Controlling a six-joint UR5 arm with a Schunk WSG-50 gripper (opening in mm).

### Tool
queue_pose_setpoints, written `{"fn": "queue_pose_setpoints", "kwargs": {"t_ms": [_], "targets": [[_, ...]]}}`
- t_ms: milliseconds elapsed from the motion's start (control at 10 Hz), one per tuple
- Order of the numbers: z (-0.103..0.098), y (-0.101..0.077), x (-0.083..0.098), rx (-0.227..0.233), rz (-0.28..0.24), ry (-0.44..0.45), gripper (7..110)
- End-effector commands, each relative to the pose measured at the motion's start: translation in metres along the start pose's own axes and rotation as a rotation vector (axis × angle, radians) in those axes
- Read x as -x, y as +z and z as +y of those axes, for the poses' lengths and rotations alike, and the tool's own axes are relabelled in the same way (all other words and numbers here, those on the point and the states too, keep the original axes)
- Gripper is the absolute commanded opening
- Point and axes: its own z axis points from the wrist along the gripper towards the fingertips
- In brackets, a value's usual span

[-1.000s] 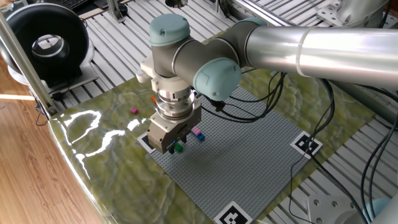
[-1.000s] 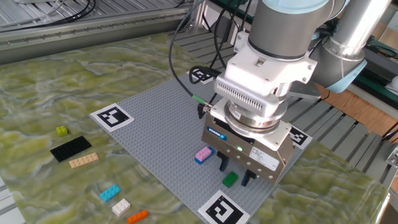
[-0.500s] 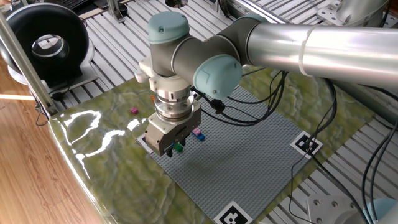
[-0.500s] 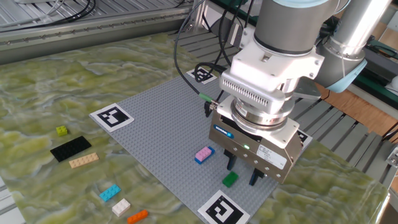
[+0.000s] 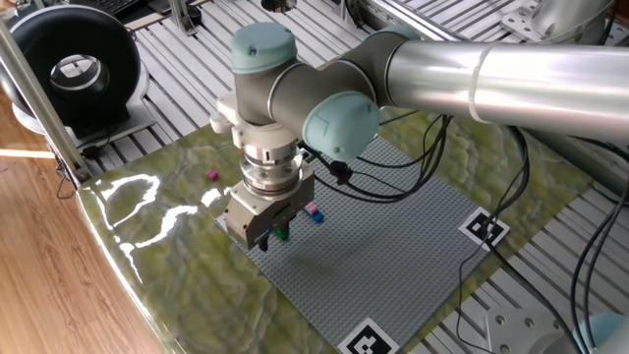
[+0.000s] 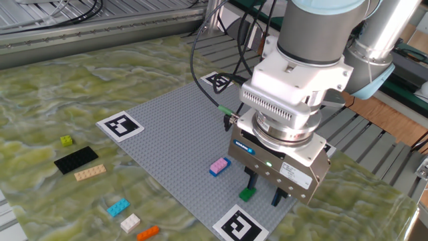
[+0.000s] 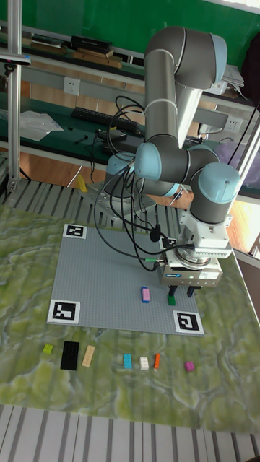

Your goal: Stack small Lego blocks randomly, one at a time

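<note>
Where the arm reaches in from the right of one fixed view: gripper (image 5: 267, 236) low at left of centre, over the near-left corner of the grey baseplate (image 5: 393, 236). Green brick (image 5: 281, 233) just beside the fingertips; pink-on-blue pair (image 5: 313, 210) slightly up and right of it. Magenta brick (image 5: 212, 175) on the green mat, left of the arm. Jaw state not clear from this side.

In the other fixed view: gripper (image 6: 265, 189) lower right of centre, two dark fingers (image 6: 253, 181) parted and pointing down, nothing between them. Green brick (image 6: 248, 194) on the baseplate (image 6: 174, 134), touching or just beside the left finger; cannot tell which. Pink-on-blue pair (image 6: 219, 166) left of it. Lower left, on the mat: cyan brick (image 6: 118, 207), white brick (image 6: 130, 222), orange brick (image 6: 148, 232), tan brick (image 6: 89, 173), black plate (image 6: 75, 159), yellow-green brick (image 6: 66, 140). Marker tag (image 6: 240, 225) at bottom centre.

In the tall fixed view: gripper (image 7: 183, 291) at centre right, fingers apart and empty. Green brick (image 7: 172, 299) just below it; pink-on-blue pair (image 7: 145, 294) to the left. Loose bricks in a row along the mat below the baseplate (image 7: 101, 281).
</note>
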Motion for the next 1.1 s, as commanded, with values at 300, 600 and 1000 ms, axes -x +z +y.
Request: {"fn": "queue_pose_setpoints", "kwargs": {"t_ms": [300,600,1000], "targets": [[0.004,0.001,0.005,0.003,0.001,0.024,44],[0.014,-0.002,0.005,-0.006,0.010,0.045,44],[0.009,0.003,0.008,-0.005,0.001,0.032,22]]}}
